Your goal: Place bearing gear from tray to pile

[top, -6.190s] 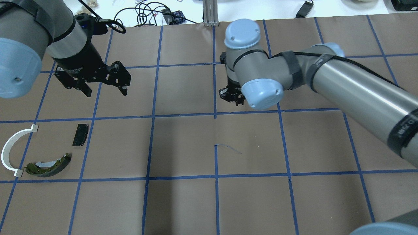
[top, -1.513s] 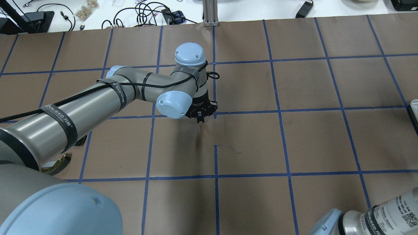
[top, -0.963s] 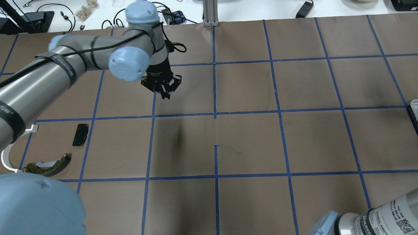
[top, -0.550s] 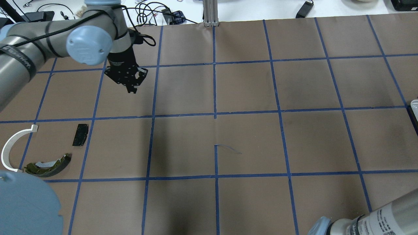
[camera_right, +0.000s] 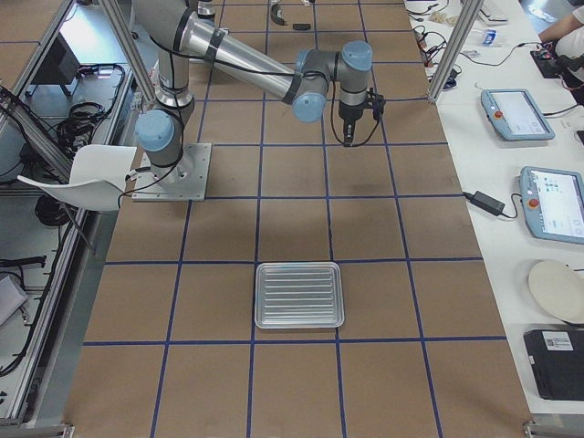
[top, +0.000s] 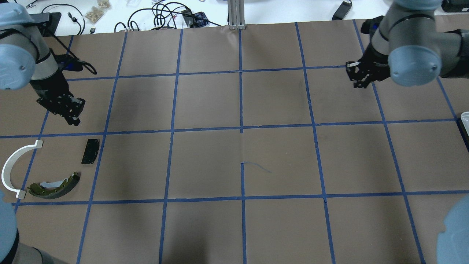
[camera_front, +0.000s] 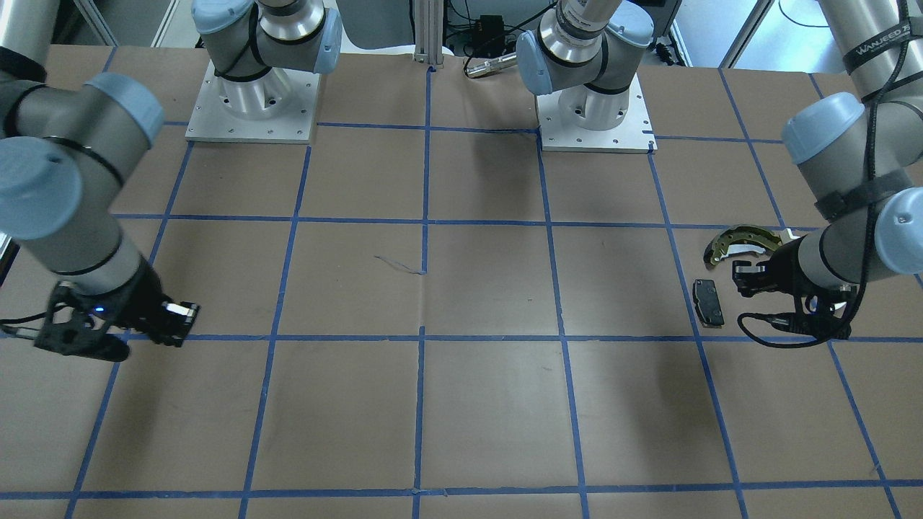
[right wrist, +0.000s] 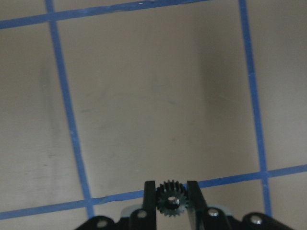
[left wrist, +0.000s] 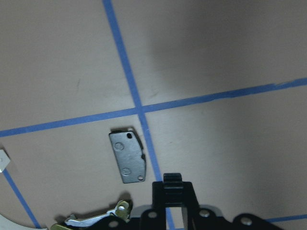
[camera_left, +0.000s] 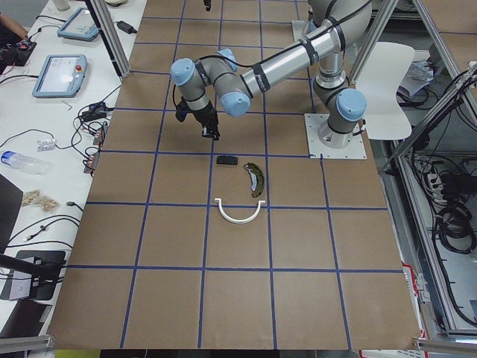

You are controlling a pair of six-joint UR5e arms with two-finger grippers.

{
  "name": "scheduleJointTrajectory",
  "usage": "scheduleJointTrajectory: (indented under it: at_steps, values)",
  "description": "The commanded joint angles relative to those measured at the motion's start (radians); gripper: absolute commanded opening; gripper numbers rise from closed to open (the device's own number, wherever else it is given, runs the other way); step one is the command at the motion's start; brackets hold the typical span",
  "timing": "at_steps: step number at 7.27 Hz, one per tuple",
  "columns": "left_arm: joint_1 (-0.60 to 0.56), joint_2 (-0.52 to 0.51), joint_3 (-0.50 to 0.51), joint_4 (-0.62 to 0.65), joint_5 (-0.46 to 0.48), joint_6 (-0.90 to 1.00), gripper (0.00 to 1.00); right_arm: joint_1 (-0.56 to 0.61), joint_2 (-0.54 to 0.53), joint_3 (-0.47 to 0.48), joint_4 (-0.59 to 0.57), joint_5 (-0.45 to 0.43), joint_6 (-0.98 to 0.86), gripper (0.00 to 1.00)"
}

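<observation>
At the left end of the table (top: 278,161): left gripper (left wrist: 172,186) hangs above the paper near the pile. Its fingers (left wrist: 158,191) are drawn close and pinch the bearing gear (left wrist: 172,178), seen edge-on with its teeth showing. Under it in the wrist view, the black pad (left wrist: 127,156) lies flat just beside a blue tape crossing. The olive-gold shoe (top: 55,187) lies nearer the robot than the pad. The white arc strip (top: 14,167) curves close by the shoe's outer end.

Right half, far side: right gripper (right wrist: 171,187) sits over bare paper close to a tape line. A second bearing gear (right wrist: 169,203), seen face-on, is clamped between its two fingers (right wrist: 150,196).

The tray (camera_right: 299,295) lies flat toward the table's right end, well apart from both grippers.
</observation>
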Motion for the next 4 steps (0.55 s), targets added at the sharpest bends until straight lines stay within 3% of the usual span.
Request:
scheduleJointTrajectory:
  at_steps: [1, 4]
  values:
    - [0.130, -0.024, -0.149, 0.270, 0.000, 0.111, 0.00, 0.243, 0.020, 0.003, -0.018, -0.001, 0.280, 0.06]
    - [0.172, -0.027, -0.208, 0.332, -0.002, 0.221, 0.00, 0.525, 0.163, -0.009, -0.201, -0.001, 0.536, 0.10]
